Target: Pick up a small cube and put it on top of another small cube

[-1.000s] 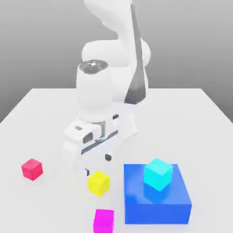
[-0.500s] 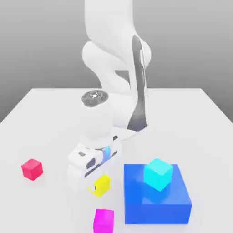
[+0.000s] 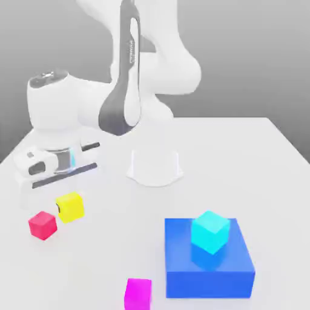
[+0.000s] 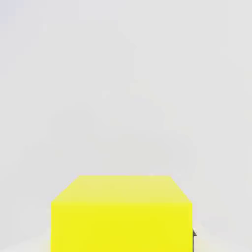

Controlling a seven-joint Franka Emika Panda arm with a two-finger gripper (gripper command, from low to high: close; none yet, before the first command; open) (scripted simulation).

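The hand (image 3: 66, 204) is clamped on the yellow cube (image 3: 71, 207), which appears raised above the white table (image 3: 155, 209). In the exterior view, the yellow cube is near the red cube (image 3: 43, 226), a little toward the exterior view's right. The step in hand seems to be carrying it over; next, it likely needs centring above the red cube, then a gentle lowering and release. Nothing appears to block that short path. Well apart are a magenta cube (image 3: 138, 295) and a large blue block (image 3: 207, 283) with a cyan cube (image 3: 210, 232) on top.
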